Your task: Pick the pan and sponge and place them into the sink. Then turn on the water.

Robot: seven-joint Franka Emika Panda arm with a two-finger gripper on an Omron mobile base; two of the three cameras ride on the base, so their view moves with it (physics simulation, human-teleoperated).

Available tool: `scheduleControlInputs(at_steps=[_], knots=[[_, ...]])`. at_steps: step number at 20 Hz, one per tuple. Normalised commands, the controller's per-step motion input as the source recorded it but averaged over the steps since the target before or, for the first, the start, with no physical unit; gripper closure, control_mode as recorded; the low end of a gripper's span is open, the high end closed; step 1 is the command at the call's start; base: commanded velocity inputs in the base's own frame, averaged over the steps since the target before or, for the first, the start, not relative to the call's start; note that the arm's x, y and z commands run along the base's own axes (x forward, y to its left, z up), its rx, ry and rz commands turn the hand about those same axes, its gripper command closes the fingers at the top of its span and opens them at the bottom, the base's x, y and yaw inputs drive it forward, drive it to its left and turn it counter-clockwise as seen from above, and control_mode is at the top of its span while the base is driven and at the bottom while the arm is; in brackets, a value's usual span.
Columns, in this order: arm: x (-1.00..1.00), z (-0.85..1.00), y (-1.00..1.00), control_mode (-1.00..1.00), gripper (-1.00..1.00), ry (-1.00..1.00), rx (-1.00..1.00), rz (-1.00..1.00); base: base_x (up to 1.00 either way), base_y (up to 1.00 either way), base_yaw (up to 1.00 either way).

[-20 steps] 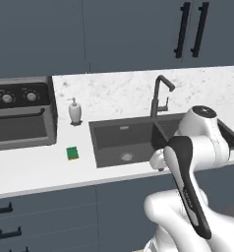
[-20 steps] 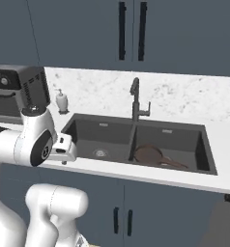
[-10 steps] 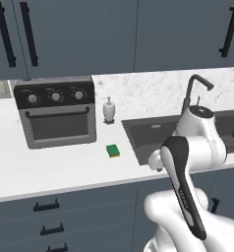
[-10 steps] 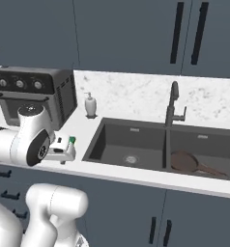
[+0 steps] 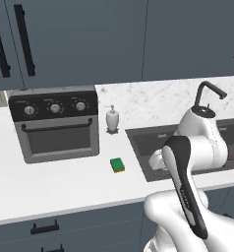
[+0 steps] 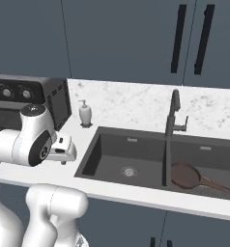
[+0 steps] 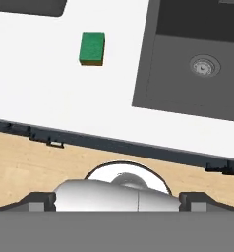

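Nearest the base, the white arm's two-finger gripper [image 6: 64, 150] is tucked in over the front edge of the white counter [image 5: 50, 189], holding nothing; its jaws stand spread wide. Just beyond it on the counter lies the small rectangular sponge with a green top and yellow layer beneath [image 5: 117, 165], lying flat and apart from everything, between the counter's front edge and the dark grey toaster oven [image 5: 55, 123]; in the hand view the sponge [image 7: 92, 48] sits well left of the sink rim. To the right is the dark grey rectangular double-basin sink [image 6: 88, 159]. The round shallow reddish-brown frying pan with its thin dark handle [image 6: 187, 175] already lies in the right basin, past the divider. Behind stand a white soap dispenser [image 6: 85, 114] and the dark tap [image 6: 172, 116].

By this layout the pan step looks finished and the sponge is the step in hand. The next move calls for reaching the open gripper out and down over the sponge, then closing across its narrow sides.
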Motion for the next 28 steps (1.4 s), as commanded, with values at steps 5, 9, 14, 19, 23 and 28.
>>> scheduleControlInputs(at_steps=[5,9,14,19,23,28], knots=[[0.0,0.0,0.0,1.0,-1.0,0.0,0.0,0.0,0.38,0.32,0.0],[0.64,-0.11,0.72,-1.0,-1.0,0.0,-0.01,0.0,0.0,0.0,0.0],[0.93,-0.05,0.66,-1.0,-1.0,0.0,0.0,0.0,0.0,0.0,0.0],[0.8,-0.18,0.48,-1.0,-1.0,0.01,0.0,0.0,0.0,0.0,0.0],[0.45,-0.39,0.05,-1.0,-1.0,0.07,0.03,0.0,0.0,0.0,0.0],[0.16,-0.64,0.0,-1.0,-1.0,0.02,0.03,0.0,0.0,0.0,0.0]])
